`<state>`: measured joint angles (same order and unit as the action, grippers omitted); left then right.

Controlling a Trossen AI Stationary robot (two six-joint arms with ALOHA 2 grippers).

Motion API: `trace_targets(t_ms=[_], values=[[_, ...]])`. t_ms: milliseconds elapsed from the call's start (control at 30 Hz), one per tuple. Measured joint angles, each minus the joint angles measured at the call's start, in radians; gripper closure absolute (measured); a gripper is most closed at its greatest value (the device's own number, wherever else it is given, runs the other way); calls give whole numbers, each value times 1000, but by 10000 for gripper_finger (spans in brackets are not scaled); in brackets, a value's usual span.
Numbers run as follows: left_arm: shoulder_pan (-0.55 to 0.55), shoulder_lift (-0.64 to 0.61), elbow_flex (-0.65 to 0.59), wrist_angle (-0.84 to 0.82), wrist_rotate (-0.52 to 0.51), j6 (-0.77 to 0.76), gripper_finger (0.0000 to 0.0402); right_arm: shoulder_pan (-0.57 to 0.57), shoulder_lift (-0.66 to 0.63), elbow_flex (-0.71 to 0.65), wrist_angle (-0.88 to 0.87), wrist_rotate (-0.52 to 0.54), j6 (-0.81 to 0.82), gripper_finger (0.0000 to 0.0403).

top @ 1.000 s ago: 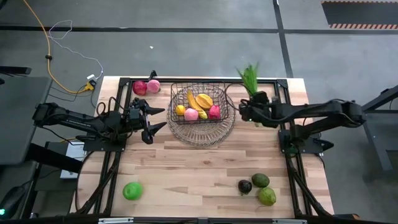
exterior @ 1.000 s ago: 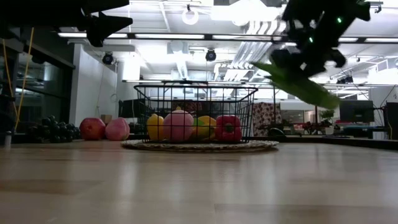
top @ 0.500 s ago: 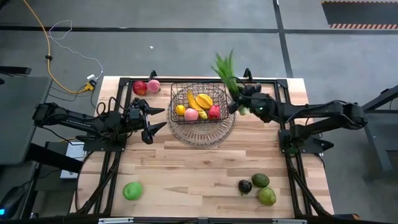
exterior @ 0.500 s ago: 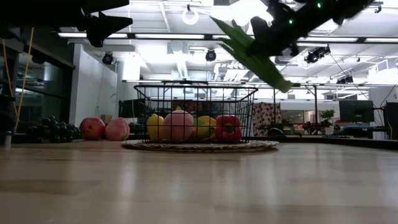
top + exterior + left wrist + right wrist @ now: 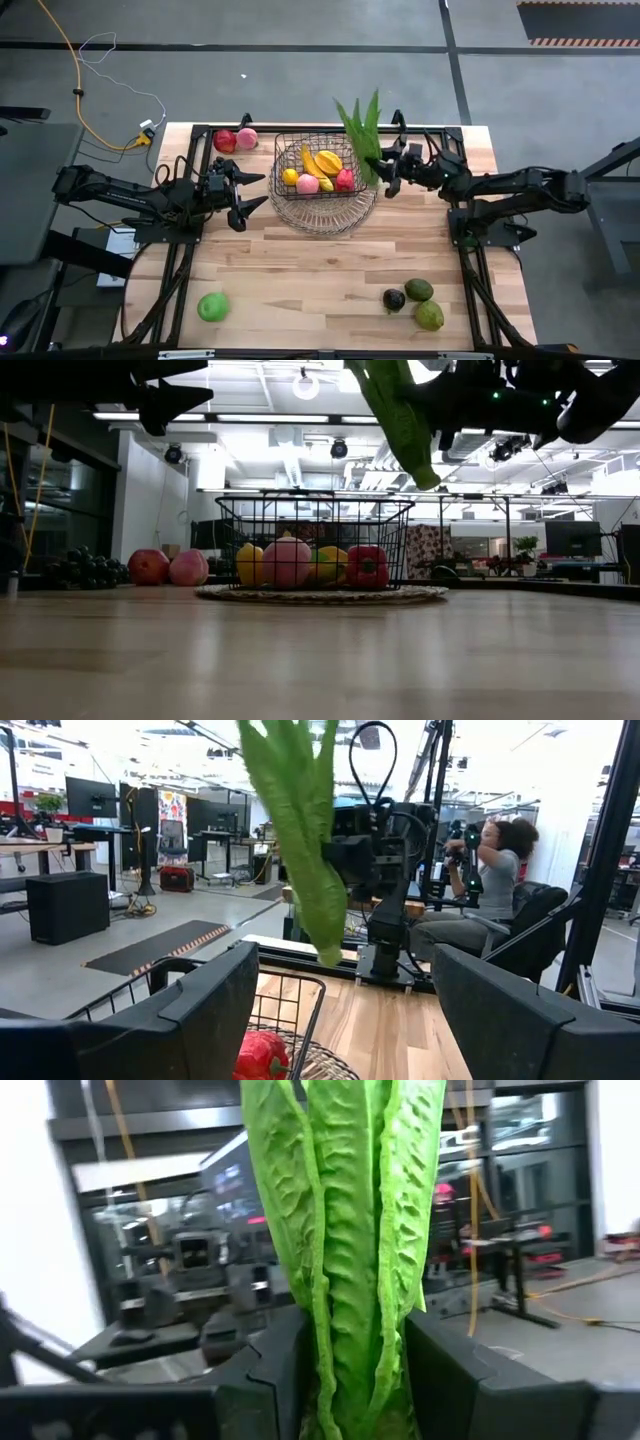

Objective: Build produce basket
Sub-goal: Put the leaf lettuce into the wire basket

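My right gripper (image 5: 384,172) is shut on a long green lettuce head (image 5: 362,135), which hangs in the air above the right rim of the dark wire basket (image 5: 357,140). The basket stands in a round wire dish (image 5: 325,215) and holds a banana (image 5: 309,160), an orange-yellow piece (image 5: 328,162), a pink fruit (image 5: 307,184) and a red pepper (image 5: 344,180). My left gripper (image 5: 255,190) waits open to the left of the basket, in the air. My right gripper pinches the lettuce's lower part (image 5: 350,1380) between its two fingers (image 5: 275,1370), one on each side. The fingers come roughly level from the table's right and lie across the lettuce. It is lifted clear and steeply tilted, leaves up (image 5: 375,375), narrow end (image 5: 424,478) below the fingers.
A red apple (image 5: 225,141) and a pink fruit (image 5: 247,138) lie at the far left. A green apple (image 5: 212,306) lies near left. Two avocados (image 5: 424,303) and a dark purple piece (image 5: 394,299) lie near right. A person (image 5: 490,870) sits beyond the table.
My right gripper has swung toward the basket, to the table's left, and turned, carrying the lettuce. The lettuce, which slanted low to the right of the basket, now stands much steeper over the basket's right rim with its leaves up.
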<state>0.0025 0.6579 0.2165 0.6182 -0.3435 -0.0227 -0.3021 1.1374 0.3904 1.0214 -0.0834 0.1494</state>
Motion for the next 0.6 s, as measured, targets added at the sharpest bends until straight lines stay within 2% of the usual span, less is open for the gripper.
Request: trace_targets(t_ms=[167, 500, 600], values=[[0, 0, 0, 0, 0, 0, 117, 64, 0, 0, -7, 26, -54, 270], [0, 0, 0, 3, 0, 0, 117, 70, 1, 1, -8, 57, -84, 270], [0, 0, 0, 9, 0, 0, 117, 70, 20, 48, -72, 121, -145, 270]])
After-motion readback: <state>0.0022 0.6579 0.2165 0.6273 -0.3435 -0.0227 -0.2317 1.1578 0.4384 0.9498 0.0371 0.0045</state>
